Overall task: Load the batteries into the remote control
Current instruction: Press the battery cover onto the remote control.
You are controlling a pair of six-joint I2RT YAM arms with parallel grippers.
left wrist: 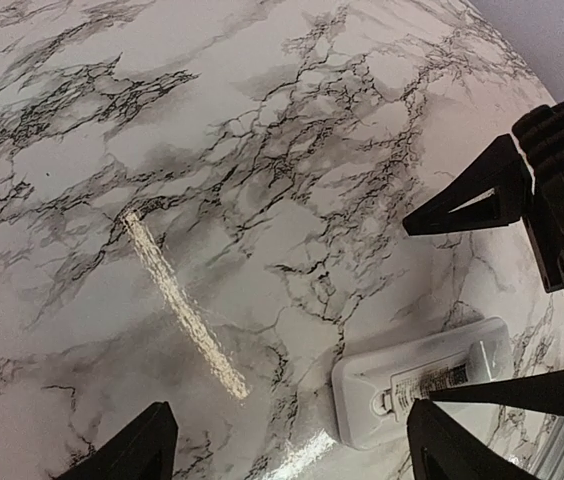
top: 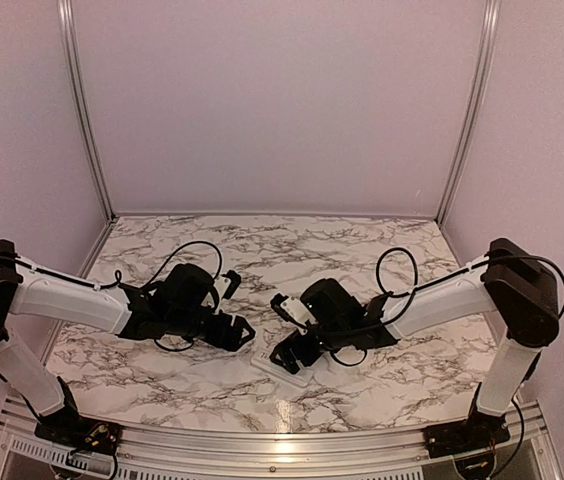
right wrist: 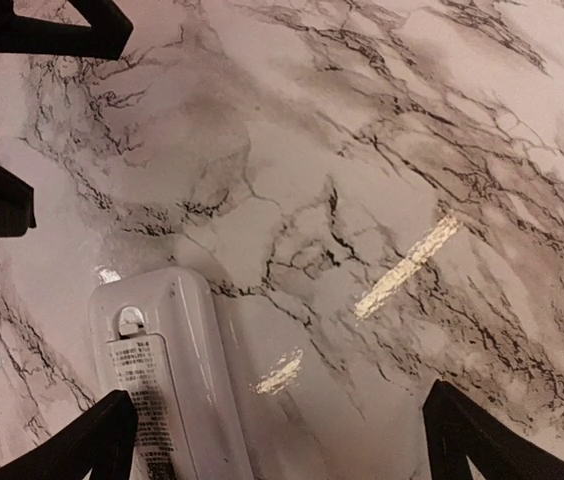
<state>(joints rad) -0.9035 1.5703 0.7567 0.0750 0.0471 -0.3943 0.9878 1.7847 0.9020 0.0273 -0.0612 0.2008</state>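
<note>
Two grippers face each other near the middle of the marble counter [top: 382,250]. The remote control [top: 270,368] lies between them, at the lower centre of the top view. It lies flat with its plain back upward. In the right wrist view a printed label [right wrist: 147,405] and a small notch [right wrist: 130,320] at one end can be seen. Seen from the top, its long axis runs almost left to right, a little lower at the right end. No batteries are visible in any view, so I cannot tell where they are.

The right gripper [top: 290,358] is the nearer one. It hangs directly over the remote control, with its jaws spread wide and nothing held. In its own wrist view the remote control sits at the lower left, beside one finger and not centred in the gap. The long axis there runs up and down the frame, so the jaws would close across the narrow width. I judge that a small sideways shift toward that finger is needed first.

The left gripper [top: 240,335] stands just to the upper left of the remote control in the top view, its jaws also well apart and empty. In its wrist view the remote control lies slanted at the lower right.
</note>
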